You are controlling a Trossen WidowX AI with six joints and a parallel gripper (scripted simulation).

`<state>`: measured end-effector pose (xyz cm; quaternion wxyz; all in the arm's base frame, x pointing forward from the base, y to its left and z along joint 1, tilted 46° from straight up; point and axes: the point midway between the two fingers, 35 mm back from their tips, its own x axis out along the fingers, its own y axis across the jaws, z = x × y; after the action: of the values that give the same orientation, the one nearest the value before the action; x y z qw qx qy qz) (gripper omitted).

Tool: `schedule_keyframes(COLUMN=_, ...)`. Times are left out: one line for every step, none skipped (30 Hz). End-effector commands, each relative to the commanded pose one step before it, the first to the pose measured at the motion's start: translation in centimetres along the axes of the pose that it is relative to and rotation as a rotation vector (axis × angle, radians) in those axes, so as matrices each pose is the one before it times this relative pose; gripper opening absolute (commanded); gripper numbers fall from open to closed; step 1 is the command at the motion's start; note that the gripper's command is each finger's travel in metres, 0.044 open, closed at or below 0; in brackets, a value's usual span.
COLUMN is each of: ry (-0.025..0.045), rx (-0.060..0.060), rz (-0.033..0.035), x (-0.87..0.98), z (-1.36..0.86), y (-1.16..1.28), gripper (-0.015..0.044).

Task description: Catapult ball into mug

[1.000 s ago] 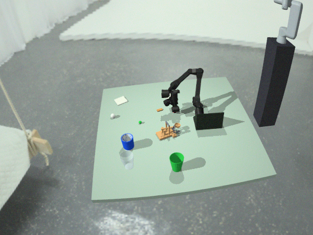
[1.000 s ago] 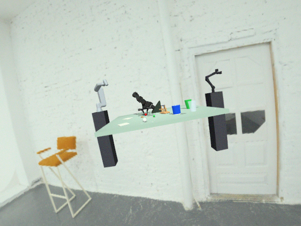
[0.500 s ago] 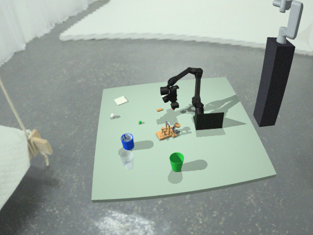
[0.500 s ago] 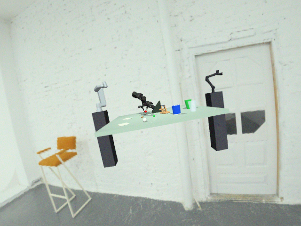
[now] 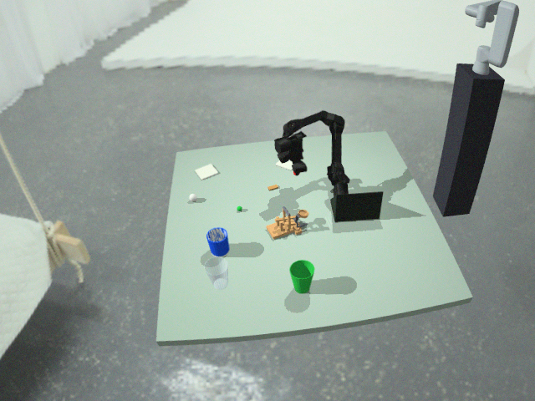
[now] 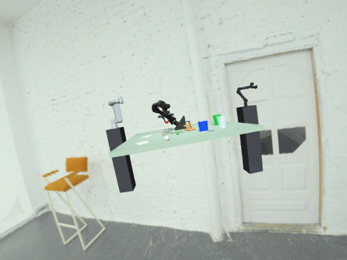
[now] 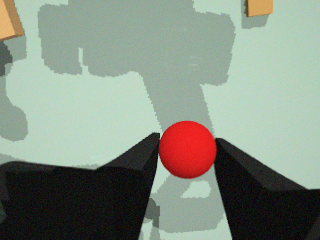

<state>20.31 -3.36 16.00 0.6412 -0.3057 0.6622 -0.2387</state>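
One red ball (image 5: pixel 295 173) (image 6: pixel 166 122) (image 7: pixel 187 149) sits pinched in our gripper (image 5: pixel 297 171) (image 6: pixel 166 122) (image 7: pixel 186 142) above the table (image 5: pixel 242 319) (image 6: pixel 185 140) (image 7: pixel 280 90); we should centre it over the catapult's (image 5: pixel 281 230) (image 6: pixel 189 129) cup (image 5: pixel 303 213), lower gently, and release without nudging the arm.

Three balls (image 5: pixel 295 173) (image 5: pixel 239 209) (image 5: pixel 193 197) (image 6: pixel 166 122) (image 6: pixel 177 133) (image 6: pixel 167 137) (image 7: pixel 188 149), three cups (image 5: pixel 219 246) (image 5: pixel 301 280) (image 5: pixel 216 271) (image 6: pixel 203 126) (image 6: pixel 216 119) (image 6: pixel 222 122) and two white cards (image 5: pixel 206 171) (image 5: pixel 284 164) (image 6: pixel 146 136) (image 6: pixel 142 143) share a table (image 5: pixel 242 319) (image 6: pixel 128 149) with one catapult (image 5: pixel 278 233) (image 6: pixel 190 129) and one small block (image 5: pixel 272 187) (image 6: pixel 164 135). Three robot arms (image 5: pixel 336 146) (image 5: pixel 505 36) (image 6: pixel 161 105) (image 6: pixel 117 111) (image 6: pixel 241 96) are pictured
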Motion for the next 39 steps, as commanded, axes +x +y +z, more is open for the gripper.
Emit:
schedule_keyframes(ry=0.00166, rx=0.0017, rz=-0.00091, x=-1.08, z=-0.133, y=-0.054, gripper=0.0)
schedule_keyframes(ry=0.00046, rx=0.0001, rz=0.00012, x=0.002, z=0.015, y=0.026, gripper=0.0)
schedule_keyframes(ry=0.00137, rx=0.0004, rz=0.00035, x=0.006, z=0.046, y=0.077, gripper=0.0)
schedule_keyframes(ry=0.00229, rx=0.0006, rz=0.00057, x=0.009, z=0.076, y=0.129, gripper=0.0)
schedule_keyframes(ry=0.00322, rx=0.0009, rz=0.00075, x=0.014, z=0.104, y=0.181, gripper=0.0)
schedule_keyframes(ry=0.00417, rx=0.0012, rz=0.00091, x=0.018, z=0.132, y=0.235, gripper=0.0)
schedule_keyframes(ry=0.00507, rx=0.0014, rz=0.001, x=0.023, z=0.156, y=0.285, gripper=0.0)
schedule_keyframes(ry=0.00556, rx=-0.0007, rz=0.00134, x=0.018, z=0.171, y=0.324, gripper=0.0)
schedule_keyframes(ry=0.00595, rx=-0.0017, rz=0.00144, x=0.018, z=0.179, y=0.351, gripper=0.0)
schedule_keyframes(ry=0.00601, rx=-0.0017, rz=0.00132, x=0.02, z=0.175, y=0.355, gripper=0.0)
schedule_keyframes(ry=0.00606, rx=-0.0016, rz=0.00118, x=0.022, z=0.17, y=0.358, gripper=0.0)
schedule_keyframes(ry=0.00614, rx=-0.0067, rz=0.00183, x=0.005, z=0.178, y=0.385, gripper=0.0)
schedule_keyframes(ry=0.00622, rx=-0.0066, rz=0.00172, x=0.008, z=0.175, y=0.389, gripper=0.0)
schedule_keyframes(ry=0.00628, rx=-0.0066, rz=0.0016, x=0.01, z=0.172, y=0.392, gripper=0.0)
schedule_keyframes(ry=0.00634, rx=-0.0065, rz=0.00148, x=0.013, z=0.168, y=0.394, gripper=0.0)
schedule_keyframes(ry=0.0064, rx=-0.0065, rz=0.00137, x=0.015, z=0.165, y=0.396, gripper=0.0)
schedule_keyframes(ry=0.00646, rx=-0.0064, rz=0.00125, x=0.018, z=0.161, y=0.398, gripper=0.0)
schedule_keyframes(ry=0.00651, rx=-0.0063, rz=0.00113, x=0.021, z=0.158, y=0.4, gripper=0.0)
schedule_keyframes(ry=0.00657, rx=-0.0063, rz=0.00101, x=0.023, z=0.154, y=0.403, gripper=0.0)
schedule_keyframes(ry=0.00662, rx=-0.0062, rz=0.00089, x=0.026, z=0.151, y=0.405, gripper=0.0)
schedule_keyframes(ry=0.00668, rx=-0.0062, rz=0.00077, x=0.029, z=0.147, y=0.406, gripper=0.0)
schedule_keyframes(ry=0.00696, rx=-0.0062, rz=0.00054, x=0.041, z=0.135, y=0.405, gripper=0.0)
schedule_keyframes(ry=0.00702, rx=-0.0061, rz=0.00042, x=0.044, z=0.131, y=0.406, gripper=0.0)
schedule_keyframes(ry=0.00707, rx=-0.0061, rz=0.0003, x=0.047, z=0.128, y=0.408, gripper=0.0)
schedule_keyframes(ry=0.00712, rx=-0.006, rz=0.00019, x=0.05, z=0.125, y=0.409, gripper=0.0)
schedule_keyframes(ry=0.00717, rx=-0.0059, rz=0.00007, x=0.053, z=0.121, y=0.411, gripper=0.0)
schedule_keyframes(ry=0.00722, rx=-0.0059, rz=-0.00005, x=0.056, z=0.118, y=0.412, gripper=0.0)
schedule_keyframes(ry=0.00726, rx=-0.0058, rz=-0.00017, x=0.059, z=0.114, y=0.413, gripper=0.0)
schedule_keyframes(ry=0.00731, rx=-0.0057, rz=-0.00029, x=0.062, z=0.111, y=0.414, gripper=0.0)
schedule_keyframes(ry=0.00735, rx=-0.0056, rz=-0.00041, x=0.066, z=0.107, y=0.415, gripper=0.0)
schedule_keyframes(ry=0.0074, rx=-0.0056, rz=-0.00052, x=0.069, z=0.104, y=0.416, gripper=0.0)
schedule_keyframes(ry=0.00739, rx=-0.0055, rz=-0.00055, x=0.07, z=0.102, y=0.428, gripper=0.0)
schedule_keyframes(ry=0.00745, rx=-0.0055, rz=-0.00068, x=0.074, z=0.098, y=0.43, gripper=0.0)
schedule_keyframes(ry=0.0075, rx=-0.0054, rz=-0.0008, x=0.078, z=0.095, y=0.431, gripper=0.0)
schedule_keyframes(ry=0.00754, rx=-0.0053, rz=-0.00092, x=0.081, z=0.091, y=0.432, gripper=0.0)
schedule_keyframes(ry=0.00758, rx=-0.0052, rz=-0.00105, x=0.085, z=0.087, y=0.432, gripper=0.0)
schedule_keyframes(ry=0.00762, rx=-0.0051, rz=-0.00117, x=0.089, z=0.084, y=0.433, gripper=0.0)
schedule_keyframes(ry=0.00766, rx=-0.005, rz=-0.00129, x=0.093, z=0.08, y=0.433, gripper=0.0)
schedule_keyframes(ry=0.0077, rx=-0.0049, rz=-0.00141, x=0.097, z=0.077, y=0.434, gripper=0.0)
